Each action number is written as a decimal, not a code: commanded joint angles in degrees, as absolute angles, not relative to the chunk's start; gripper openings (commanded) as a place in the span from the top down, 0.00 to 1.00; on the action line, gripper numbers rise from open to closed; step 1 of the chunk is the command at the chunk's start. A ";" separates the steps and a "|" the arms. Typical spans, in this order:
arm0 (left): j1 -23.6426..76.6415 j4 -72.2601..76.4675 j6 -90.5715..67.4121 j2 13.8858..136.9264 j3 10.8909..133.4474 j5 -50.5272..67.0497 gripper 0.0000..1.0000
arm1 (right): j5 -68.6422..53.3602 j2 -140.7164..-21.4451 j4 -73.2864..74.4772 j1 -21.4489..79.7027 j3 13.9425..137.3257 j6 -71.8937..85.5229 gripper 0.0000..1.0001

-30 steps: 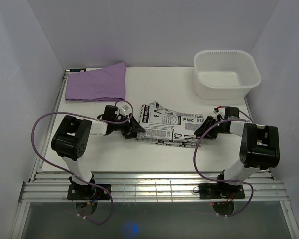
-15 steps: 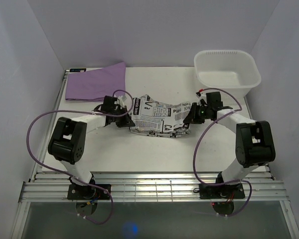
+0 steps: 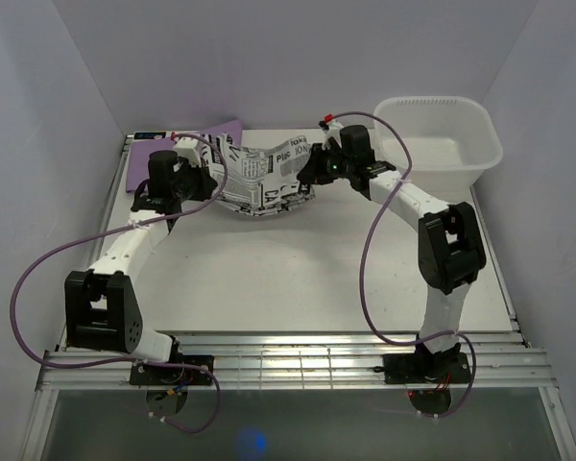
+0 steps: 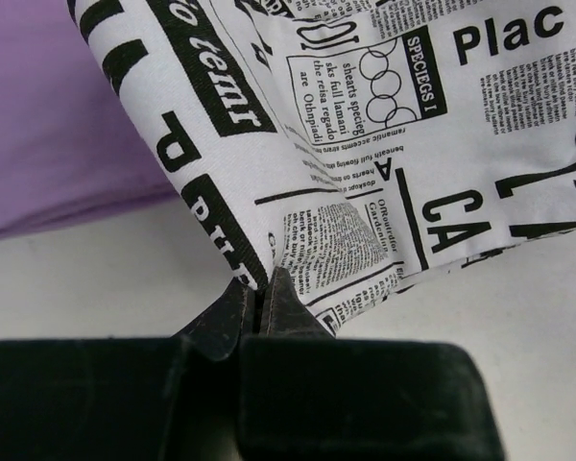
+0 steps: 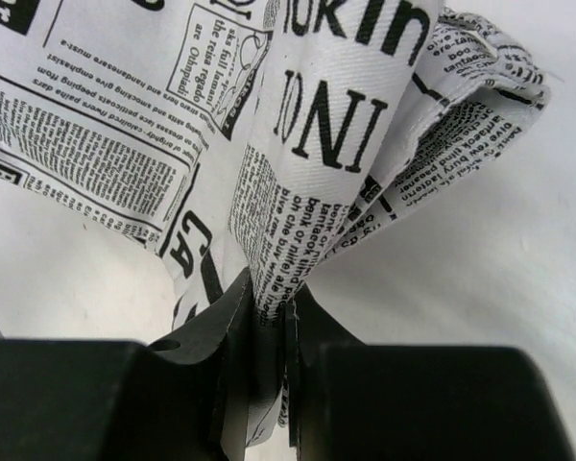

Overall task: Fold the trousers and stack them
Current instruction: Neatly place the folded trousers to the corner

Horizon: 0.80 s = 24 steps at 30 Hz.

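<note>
At near edge: both arm bases on the rail, with bare white table (image 3: pixel 298 279) ahead of them. Both arms are stretched far across toward the back.

Far centre: the trousers (image 3: pixel 264 178), white with black newsprint, are held up between the two grippers. They are partly folded, and the middle sags in a shallow curve. Cannot tell whether the lowest part touches the table.

Left gripper (image 4: pixel 264 288): fingers pressed tight together, pinching a thin edge at the left end of the trousers. Fabric rises up and away from the tips.

Right gripper (image 5: pixel 269 298): fingers clamped on a thicker bunch of several layers at the right end. Folded edges fan out to one side above the grip.

Far left: purple cloth (image 3: pixel 134 168) lies flat, just behind the left gripper. In the wrist view it shows directly behind the trousers' left edge.

Far right corner: white plastic tub (image 3: pixel 461 168), just beside the right arm's wrist.
</note>
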<state>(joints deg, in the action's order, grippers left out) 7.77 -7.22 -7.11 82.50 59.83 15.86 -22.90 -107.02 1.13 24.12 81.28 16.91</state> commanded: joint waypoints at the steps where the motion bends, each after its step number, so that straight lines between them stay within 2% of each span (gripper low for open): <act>1: 3.80 -0.01 -0.18 80.51 63.19 14.85 1.00 | -20.83 -110.99 -7.64 26.53 92.00 17.49 0.92; 9: -8.86 9.74 1.85 88.85 69.95 16.43 1.00 | -15.83 -132.17 -11.06 30.93 123.61 17.40 0.92; 16: -16.25 15.37 -1.21 97.03 74.53 18.28 1.00 | -10.29 -144.57 -25.91 35.50 132.00 18.11 0.92; 24: -21.62 23.99 -5.01 100.80 71.02 18.81 1.00 | -2.47 -156.62 -36.55 39.99 139.48 17.67 0.92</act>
<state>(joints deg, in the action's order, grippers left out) -19.51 15.11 -3.09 102.39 70.91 18.74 -9.26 -156.90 -24.29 39.70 134.69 18.06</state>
